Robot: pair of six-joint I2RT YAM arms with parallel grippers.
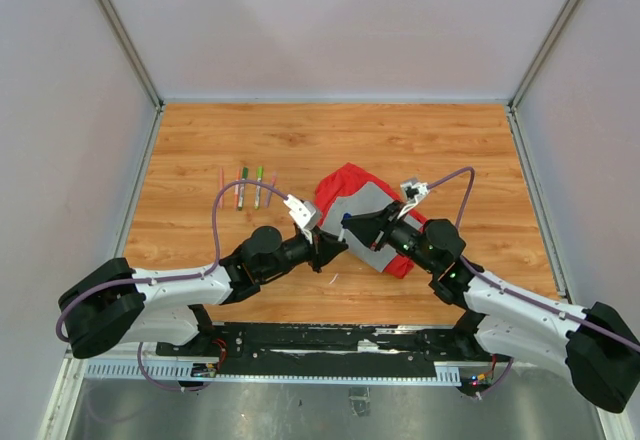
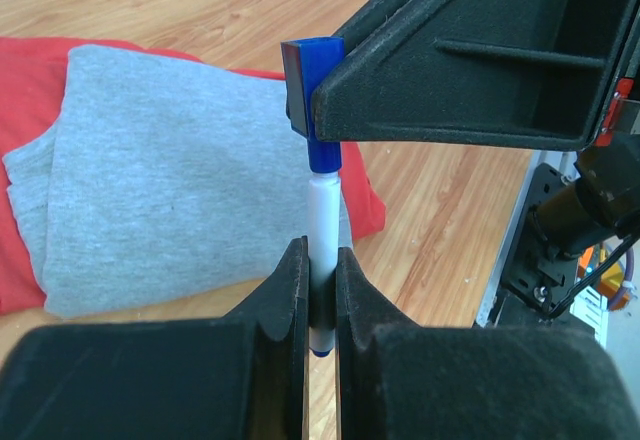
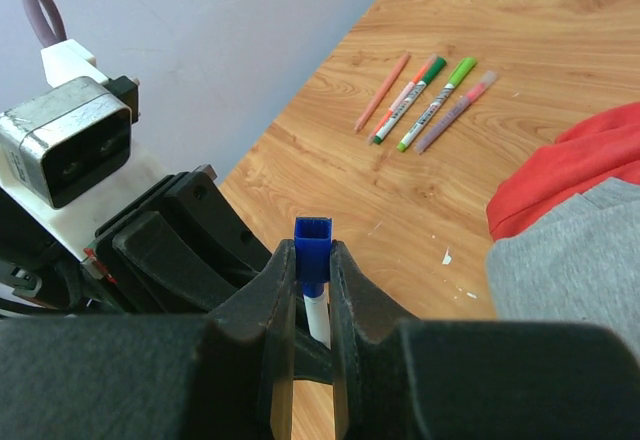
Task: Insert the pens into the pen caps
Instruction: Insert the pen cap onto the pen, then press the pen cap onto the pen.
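Note:
My left gripper (image 2: pixel 320 252) is shut on the white barrel of a blue-ended pen (image 2: pixel 322 205). The pen's blue tip sits in the mouth of a blue pen cap (image 2: pixel 304 85). My right gripper (image 3: pixel 312 252) is shut on that blue cap (image 3: pixel 313 243), with the white barrel (image 3: pixel 316 312) showing below it. In the top view the left gripper (image 1: pixel 330 247) and the right gripper (image 1: pixel 356 228) meet nose to nose above the table's middle. Several other pens (image 1: pixel 248 188) lie side by side at the far left, and the right wrist view shows these pens (image 3: pixel 425 105) too.
A red-and-grey cloth (image 1: pixel 368 212) lies folded under and behind the right gripper; the left wrist view shows this cloth (image 2: pixel 150 180) at its left. Small white specks (image 3: pixel 446 256) dot the wooden table (image 1: pixel 480 160). Grey walls close in the left, right and far sides.

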